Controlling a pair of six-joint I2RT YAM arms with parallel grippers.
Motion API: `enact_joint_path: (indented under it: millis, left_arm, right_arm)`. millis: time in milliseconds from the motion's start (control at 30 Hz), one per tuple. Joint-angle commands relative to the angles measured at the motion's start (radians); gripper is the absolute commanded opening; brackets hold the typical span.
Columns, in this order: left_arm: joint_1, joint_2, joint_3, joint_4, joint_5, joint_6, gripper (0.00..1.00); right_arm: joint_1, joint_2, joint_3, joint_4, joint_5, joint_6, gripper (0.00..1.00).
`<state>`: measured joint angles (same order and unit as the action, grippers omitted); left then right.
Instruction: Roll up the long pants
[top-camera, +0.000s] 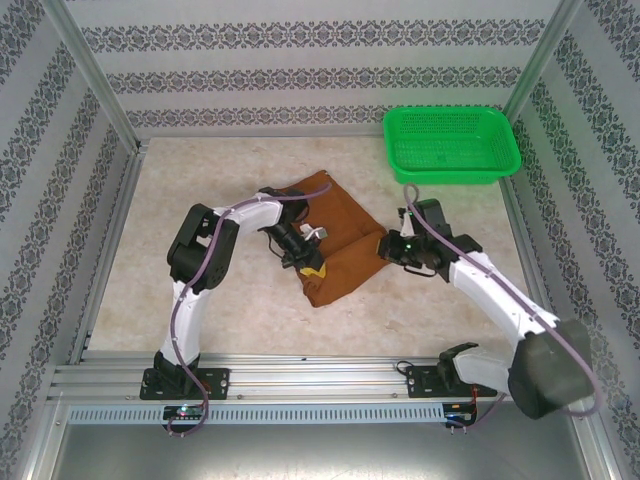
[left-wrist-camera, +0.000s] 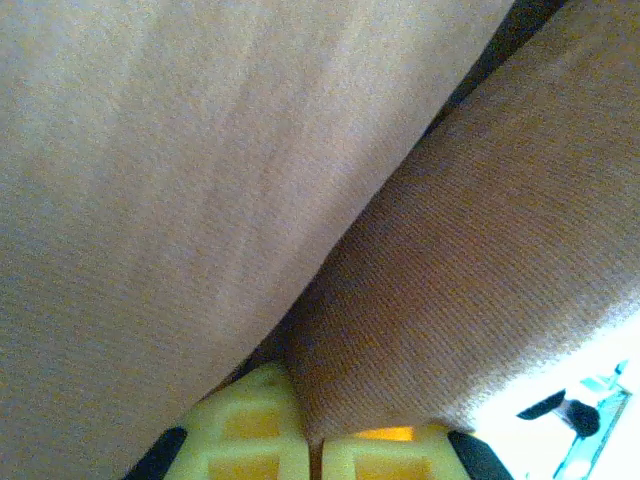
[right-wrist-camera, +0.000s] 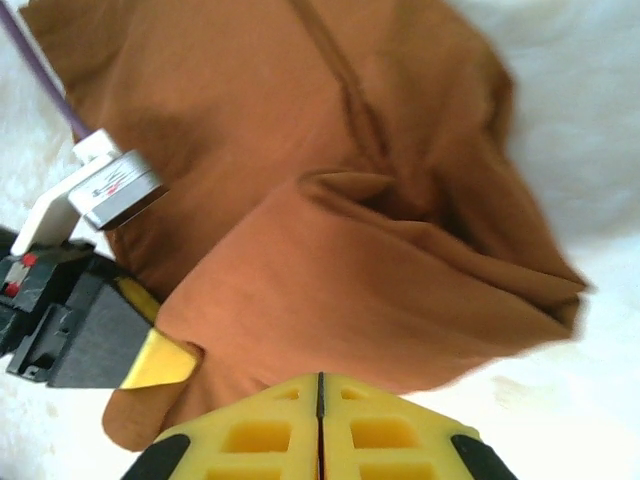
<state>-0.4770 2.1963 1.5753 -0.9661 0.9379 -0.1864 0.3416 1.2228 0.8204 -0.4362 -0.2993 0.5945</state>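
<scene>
Two arms at the long pants (top-camera: 350, 260), which lie folded, rust-brown, at the table (top-camera: 200, 290) centre; green basket (top-camera: 452, 145) off at 1 o'clock. Near their 8 o'clock side the left gripper (left-wrist-camera: 312, 440) pinches a fold. At their 3 o'clock corner the right gripper (right-wrist-camera: 320, 400) is almost closed; cloth caught or not, cannot tell.

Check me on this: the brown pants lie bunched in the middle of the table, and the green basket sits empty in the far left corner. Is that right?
Not quite. The green basket sits empty in the far right corner, not the far left, as the top external view shows. The rest holds: the brown pants lie bunched in the middle of the table.
</scene>
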Motion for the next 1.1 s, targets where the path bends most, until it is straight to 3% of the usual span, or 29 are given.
enact_joint_path:
  millis: [0, 167, 300, 400, 467, 567, 600, 733, 867, 933, 1067]
  left_arm:
    - [0.004, 0.024, 0.049, -0.017, -0.118, 0.048, 0.0]
    - [0.002, 0.013, 0.063, -0.028, -0.179, 0.092, 0.0]
    - [0.0, -0.013, 0.058, -0.011, -0.197, 0.131, 0.0]
    - [-0.009, -0.088, 0.008, 0.062, -0.218, 0.155, 0.17]
    - [-0.049, -0.212, -0.086, 0.179, -0.344, 0.16, 0.26]
    - [-0.116, -0.356, -0.174, 0.257, -0.595, 0.162, 0.31]
    - [-0.138, -0.386, -0.19, 0.262, -0.672, 0.167, 0.43]
    - [-0.289, -0.452, -0.263, 0.272, -0.959, 0.263, 0.43]
    - [-0.468, -0.376, -0.328, 0.317, -1.261, 0.359, 0.45]
    - [-0.506, -0.33, -0.342, 0.334, -1.345, 0.367, 0.48]
    - [-0.522, -0.34, -0.38, 0.394, -1.375, 0.386, 0.58]
  right_arm:
    - [0.047, 0.078, 0.072, 0.064, -0.042, -0.019, 0.1]
    - [0.07, 0.253, 0.129, 0.12, -0.076, -0.012, 0.07]
    - [0.051, 0.385, 0.131, 0.144, -0.052, -0.013, 0.0]
    - [0.037, 0.469, 0.122, 0.158, -0.049, -0.007, 0.0]
    - [0.035, 0.504, 0.108, 0.174, -0.041, -0.004, 0.0]
    - [0.035, 0.535, 0.087, 0.202, -0.047, 0.009, 0.0]
    - [0.034, 0.541, 0.083, 0.21, -0.049, 0.014, 0.0]
    - [0.031, 0.566, 0.074, 0.228, -0.065, 0.021, 0.0]
    - [0.024, 0.567, 0.054, 0.259, -0.085, 0.033, 0.0]
    - [0.016, 0.569, 0.046, 0.267, -0.084, 0.04, 0.0]
    - [0.008, 0.56, 0.013, 0.31, -0.102, 0.061, 0.0]
